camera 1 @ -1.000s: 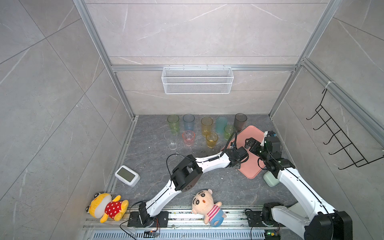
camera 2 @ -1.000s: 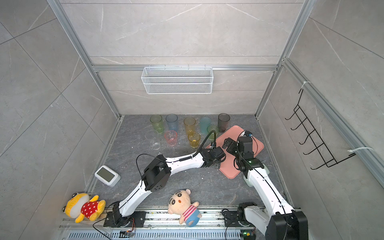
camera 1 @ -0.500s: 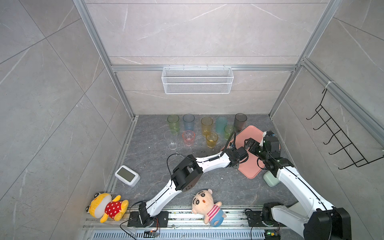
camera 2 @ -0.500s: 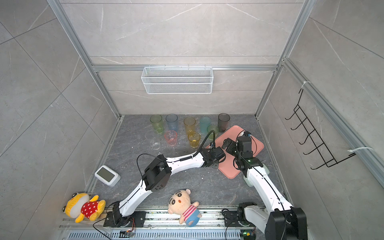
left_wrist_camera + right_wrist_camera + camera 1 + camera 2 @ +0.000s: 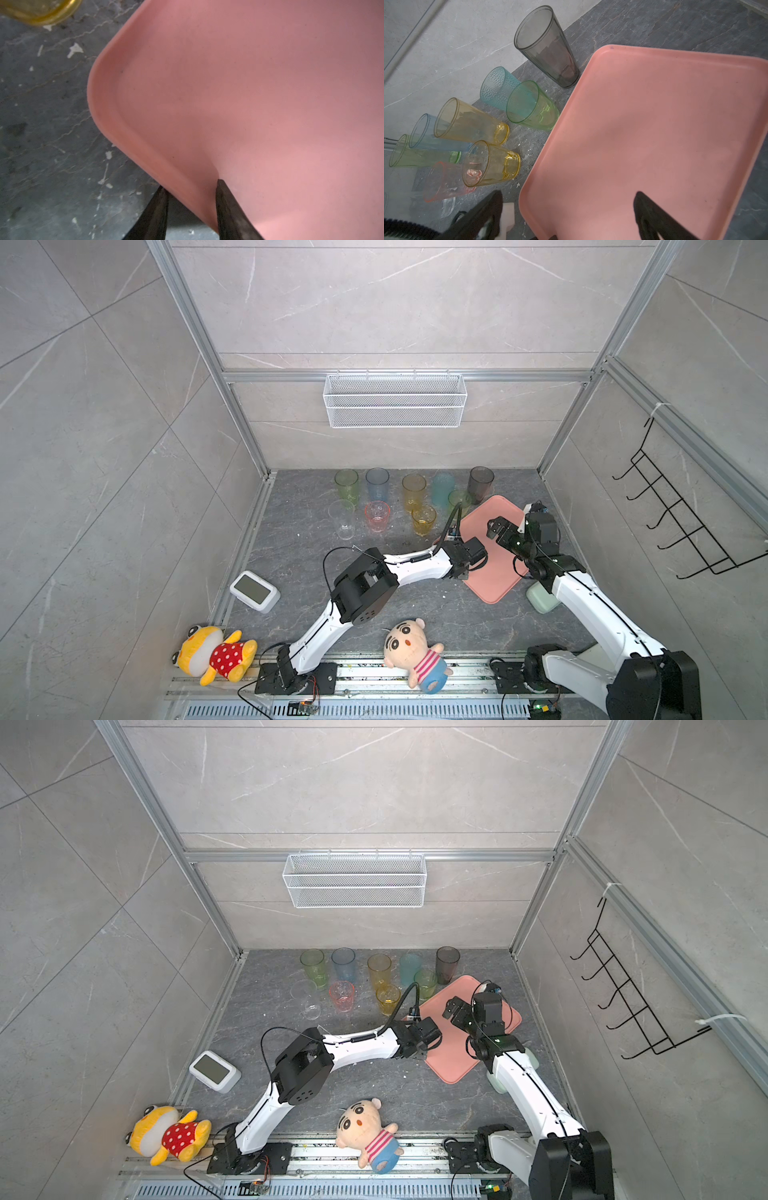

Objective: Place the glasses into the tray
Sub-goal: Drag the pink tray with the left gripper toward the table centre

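Several tinted glasses stand on the dark floor by the back wall, among them a smoky grey one (image 5: 481,483), a tall amber one (image 5: 413,489) and a short amber one (image 5: 492,164). The salmon-pink tray (image 5: 498,572) lies to their right with nothing on it. My left gripper (image 5: 191,184) is at the tray's near left edge. One finger sits outside the rim and the other on the inner surface, so the jaws are closing on the rim. My right gripper (image 5: 568,194) hangs open above the tray (image 5: 643,124), holding nothing.
A white wire basket (image 5: 395,400) hangs on the back wall and a black hook rack (image 5: 685,522) on the right wall. A pale green box (image 5: 540,599) sits by the tray's near right corner. A small white clock (image 5: 254,591) and two plush dolls (image 5: 214,657) (image 5: 411,651) lie at the front.
The left gripper's jaws have narrowed around the tray's rim. Both arms have stayed almost where they were, and the glasses have not moved.
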